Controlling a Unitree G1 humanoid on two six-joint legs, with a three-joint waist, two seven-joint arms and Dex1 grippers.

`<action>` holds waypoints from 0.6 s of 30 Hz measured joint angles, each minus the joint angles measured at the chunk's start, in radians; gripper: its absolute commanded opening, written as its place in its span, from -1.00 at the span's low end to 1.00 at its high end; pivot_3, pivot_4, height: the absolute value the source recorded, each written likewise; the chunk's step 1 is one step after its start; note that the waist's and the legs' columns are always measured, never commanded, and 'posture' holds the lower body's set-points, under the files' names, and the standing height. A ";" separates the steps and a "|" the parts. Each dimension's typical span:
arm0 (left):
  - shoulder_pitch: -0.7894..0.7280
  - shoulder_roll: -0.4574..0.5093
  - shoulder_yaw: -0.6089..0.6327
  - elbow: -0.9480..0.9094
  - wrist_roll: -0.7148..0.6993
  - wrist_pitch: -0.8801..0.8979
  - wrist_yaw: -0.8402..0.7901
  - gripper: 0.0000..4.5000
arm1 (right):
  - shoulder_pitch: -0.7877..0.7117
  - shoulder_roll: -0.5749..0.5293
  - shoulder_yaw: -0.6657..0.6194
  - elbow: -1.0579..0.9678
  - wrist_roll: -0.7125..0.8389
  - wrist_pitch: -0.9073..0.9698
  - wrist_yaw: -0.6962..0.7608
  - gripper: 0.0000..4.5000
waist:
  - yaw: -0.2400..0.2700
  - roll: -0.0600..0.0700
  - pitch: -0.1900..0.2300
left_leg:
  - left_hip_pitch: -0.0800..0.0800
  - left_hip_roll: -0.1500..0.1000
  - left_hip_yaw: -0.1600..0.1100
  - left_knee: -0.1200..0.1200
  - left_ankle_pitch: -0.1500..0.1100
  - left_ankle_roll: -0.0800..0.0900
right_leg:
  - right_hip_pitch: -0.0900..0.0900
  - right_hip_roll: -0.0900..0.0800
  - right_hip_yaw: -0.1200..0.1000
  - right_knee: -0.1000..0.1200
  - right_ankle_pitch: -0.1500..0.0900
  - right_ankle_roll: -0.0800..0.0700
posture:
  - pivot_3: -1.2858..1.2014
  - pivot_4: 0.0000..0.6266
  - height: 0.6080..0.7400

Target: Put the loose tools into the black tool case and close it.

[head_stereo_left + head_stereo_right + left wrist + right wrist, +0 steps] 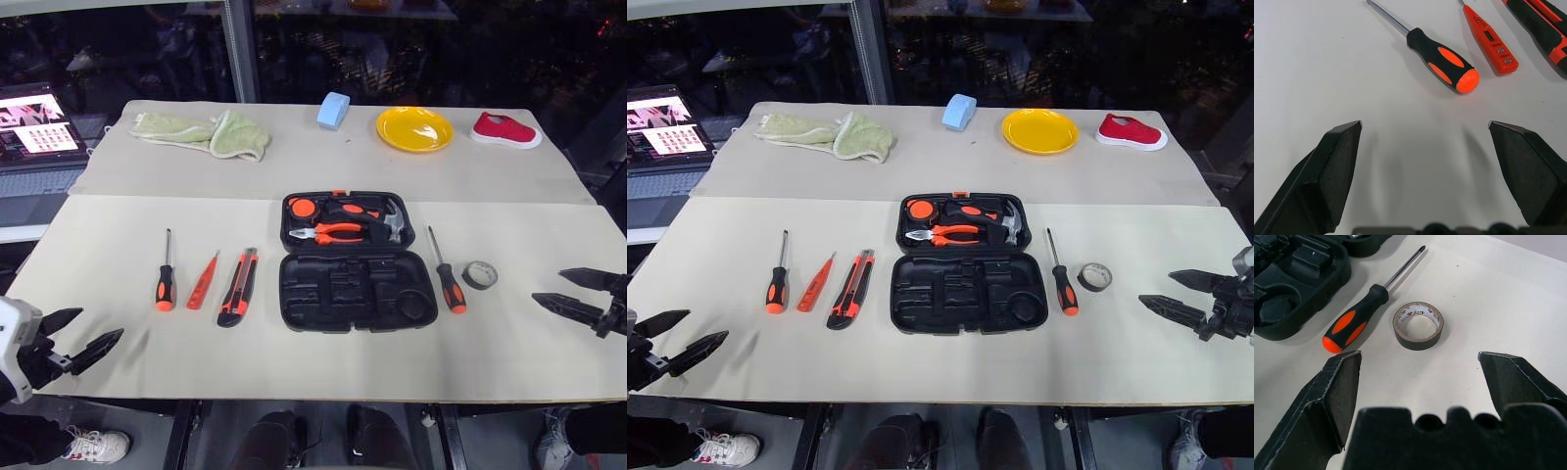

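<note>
**Tool case lies open, five loose tools set out beside it**

A wide table covered in smooth beige sheeting is seen, with a seam across its middle. At its centre the black tool case is laid open: a moulded plastic clamshell with rounded corners and a small orange latch at its far edge. The near half is seen to hold only empty shaped recesses, among them a round one; in the far half orange-handled pliers, a steel-headed hammer and a round orange item are seated.

At the far edge a crumpled pale green cloth, a round yellow plate, a red shoe and a small light-blue block are lined up.

To the left of the case three tools are laid roughly parallel and apart: an orange-black utility knife nearest it, then a slim all-orange tester screwdriver, then a black-and-orange-handled screwdriver. Just right of the case a second screwdriver is placed, with a small grey tape roll lying flat beside it.

The left gripper is held spread wide and empty at the near left edge; the right gripper is likewise held wide apart and empty near the tape roll.
</note>
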 measured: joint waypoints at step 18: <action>-0.299 0.084 -0.167 -0.070 -0.016 0.323 0.189 0.99 | 0.028 0.013 -0.043 -0.341 0.143 0.149 -0.037 0.97 | 0.007 0.000 0.000 | 0.000 0.000 -0.002 0.002 0.001 -0.001 | 0.000 0.001 -0.001 0.003 0.001 -0.001 | 0.03 -0.52 0.88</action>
